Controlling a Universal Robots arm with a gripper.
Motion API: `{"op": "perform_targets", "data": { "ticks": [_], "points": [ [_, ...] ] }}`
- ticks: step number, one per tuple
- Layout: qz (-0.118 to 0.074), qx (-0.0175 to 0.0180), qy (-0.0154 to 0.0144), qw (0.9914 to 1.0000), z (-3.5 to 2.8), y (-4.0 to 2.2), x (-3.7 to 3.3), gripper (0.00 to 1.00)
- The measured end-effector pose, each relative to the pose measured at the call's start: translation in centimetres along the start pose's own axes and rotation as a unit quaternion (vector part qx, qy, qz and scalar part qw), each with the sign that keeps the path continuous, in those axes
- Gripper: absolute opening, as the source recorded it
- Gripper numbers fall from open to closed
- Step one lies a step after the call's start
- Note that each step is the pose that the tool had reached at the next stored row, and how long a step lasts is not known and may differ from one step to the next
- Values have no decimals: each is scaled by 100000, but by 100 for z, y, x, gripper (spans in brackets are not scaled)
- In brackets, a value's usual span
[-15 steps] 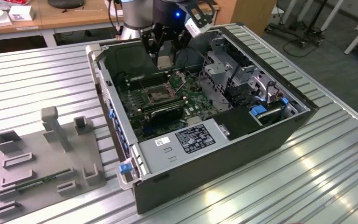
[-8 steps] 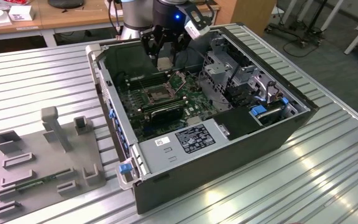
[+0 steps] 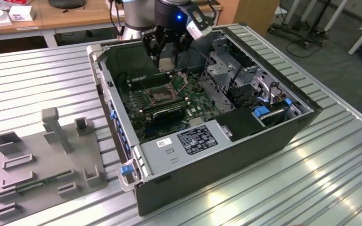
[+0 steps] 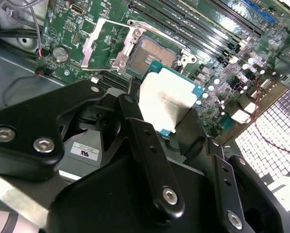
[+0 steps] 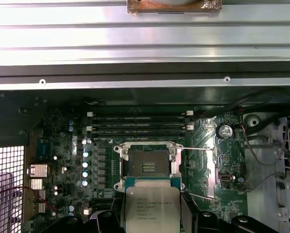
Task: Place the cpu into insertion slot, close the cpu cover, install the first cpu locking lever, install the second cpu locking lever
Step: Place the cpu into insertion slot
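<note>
Your arm [image 3: 134, 23] is a silver-grey tube. It ends in a black wrist [image 3: 168, 8], where you can see a small blue light [image 3: 178, 18] glowing. A pale grey camera box [image 3: 197, 24] with a dark strip down its face is mounted on the wrist, on the exterior view's right. Your gripper [image 3: 166, 56] is matt black throughout. In the second wrist view, its linkage bars [image 4: 145, 150] are flat plates with rounded ends, pinned together by silver socket-head screws [image 4: 170, 195]. There is a white printed label [image 4: 84, 151] on the computer case behind the gripper and a bare-metal bracket [image 4: 8, 199] beside it.
</note>
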State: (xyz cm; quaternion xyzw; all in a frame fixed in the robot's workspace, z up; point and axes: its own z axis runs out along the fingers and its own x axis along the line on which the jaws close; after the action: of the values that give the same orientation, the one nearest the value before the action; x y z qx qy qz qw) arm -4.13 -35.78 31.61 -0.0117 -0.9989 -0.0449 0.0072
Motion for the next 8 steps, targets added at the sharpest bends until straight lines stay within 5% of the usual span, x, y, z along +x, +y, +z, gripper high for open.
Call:
{"op": "perform_targets", "data": {
  "ticks": [8],
  "points": [
    [-7,5,4,100000,54,10,33,54]
  ]
}}
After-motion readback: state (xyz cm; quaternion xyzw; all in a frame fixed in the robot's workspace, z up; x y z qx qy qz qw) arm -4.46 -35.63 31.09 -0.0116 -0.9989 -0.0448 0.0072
